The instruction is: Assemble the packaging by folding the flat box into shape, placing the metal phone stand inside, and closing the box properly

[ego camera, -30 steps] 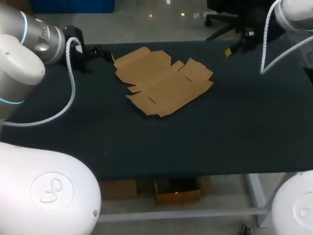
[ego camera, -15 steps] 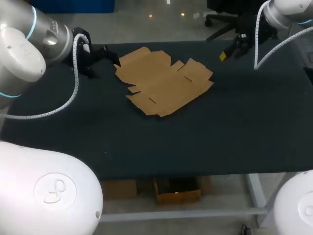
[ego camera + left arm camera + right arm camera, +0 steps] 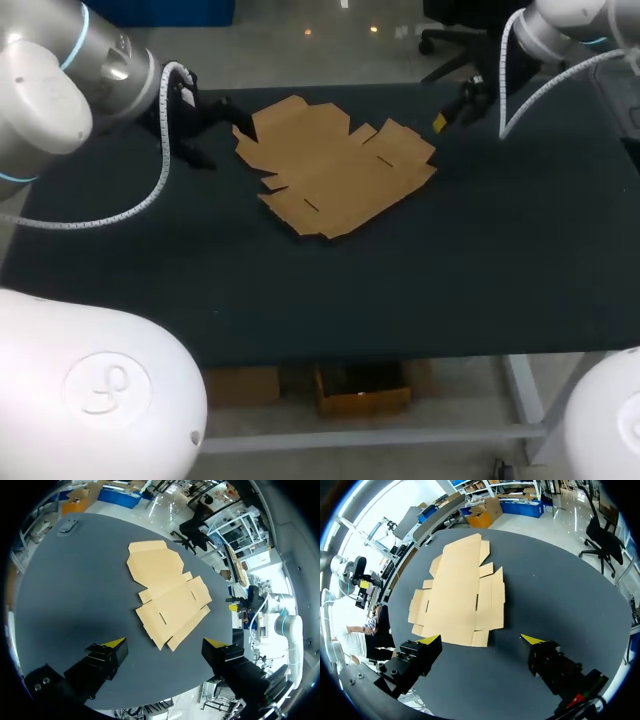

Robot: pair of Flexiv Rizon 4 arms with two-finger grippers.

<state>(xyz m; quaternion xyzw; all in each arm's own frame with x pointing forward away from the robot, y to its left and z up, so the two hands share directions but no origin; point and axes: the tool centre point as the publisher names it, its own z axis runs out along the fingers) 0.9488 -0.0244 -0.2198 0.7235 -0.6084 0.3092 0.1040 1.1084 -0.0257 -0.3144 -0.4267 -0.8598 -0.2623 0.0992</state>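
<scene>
Plain brown, the flat box (image 3: 335,165) lies unfolded on the black table (image 3: 450,270), left gripper (image 3: 164,642) and right gripper (image 3: 481,639) both gaping, empty.

To you the head view looks dim; the dark table (image 3: 450,250) takes in most of the light, and the flat box (image 3: 335,170) lies evenly lit; in the left wrist view the table shows a pale sheen, with a soft shadow ahead of the left tool (image 3: 164,643); the right wrist view is brighter overall.
</scene>
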